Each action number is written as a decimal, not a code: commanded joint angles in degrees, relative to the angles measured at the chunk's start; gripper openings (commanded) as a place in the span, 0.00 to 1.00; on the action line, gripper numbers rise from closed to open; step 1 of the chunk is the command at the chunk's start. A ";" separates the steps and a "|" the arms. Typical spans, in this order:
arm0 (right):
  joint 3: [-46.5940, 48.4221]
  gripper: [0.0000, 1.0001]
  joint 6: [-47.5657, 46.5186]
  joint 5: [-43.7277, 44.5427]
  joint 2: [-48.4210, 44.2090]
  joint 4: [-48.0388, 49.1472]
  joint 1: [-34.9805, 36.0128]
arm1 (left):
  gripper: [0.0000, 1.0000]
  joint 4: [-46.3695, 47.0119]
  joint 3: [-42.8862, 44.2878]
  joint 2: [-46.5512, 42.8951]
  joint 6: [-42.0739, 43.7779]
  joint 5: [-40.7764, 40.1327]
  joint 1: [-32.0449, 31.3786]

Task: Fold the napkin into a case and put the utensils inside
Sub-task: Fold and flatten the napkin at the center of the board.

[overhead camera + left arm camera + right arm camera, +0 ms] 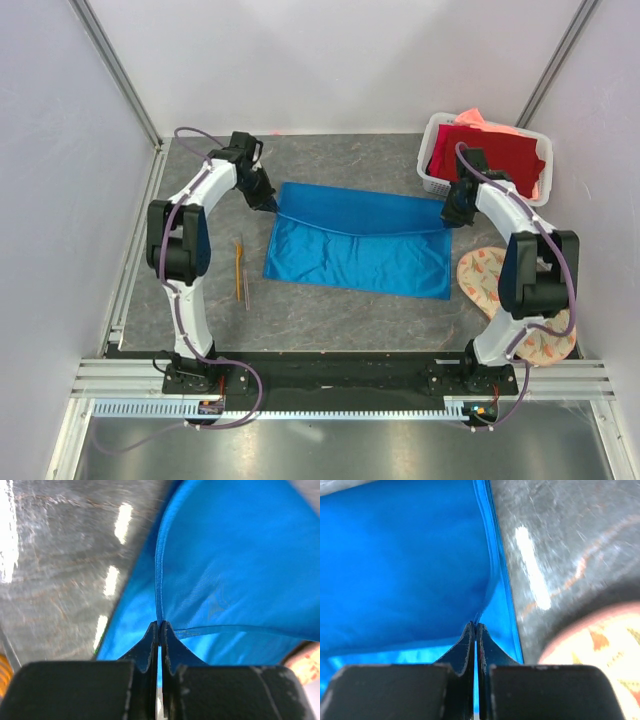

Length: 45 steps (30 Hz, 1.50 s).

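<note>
**A:** How is the cloth seen?

**B:** A bright blue, thin, glossy cloth napkin is spread wide across the middle of the grey mottled surface. It is partly doubled. A far flap is carried over the near layer, and its hemmed edge sags between two raised corners.

**A:** Where is it gripped?

**B:** The corner at 10 o'clock of the napkin is clamped in the left pincer. The corner at 2 o'clock is clamped in the right pincer. In each wrist view the fingertips are pressed together on the cloth, with no gap between them.

**A:** What else is noted?

**B:** A few thin orange-brown sticks lie at 9 o'clock of the napkin, apart from it. At 1 o'clock a white plastic basket holds a dark red cloth and a salmon-pink cloth. A round floral-patterned mat lies at 4 o'clock, just beside the napkin's edge and partly hidden by the right arm. The surface is enclosed by pale walls.
</note>
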 commanded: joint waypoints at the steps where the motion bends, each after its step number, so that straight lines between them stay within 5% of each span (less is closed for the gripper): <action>1: 0.55 0.00 0.03 -1.27 -8.59 -7.86 -0.22 | 0.02 -1.06 0.07 -8.33 0.22 2.92 -0.63; 10: -12.89 0.00 2.67 -4.27 -21.08 -9.98 -0.14 | 0.02 -1.24 -13.64 -20.19 0.57 1.25 -0.90; 22: -20.63 0.00 1.62 -3.21 -23.64 -9.01 -0.31 | 0.02 -0.01 -24.81 -24.07 2.15 -2.09 -1.16; 45: -23.38 0.00 -0.14 -4.18 -11.43 -3.55 -0.40 | 0.02 1.84 -26.40 -16.34 2.16 -4.02 -2.22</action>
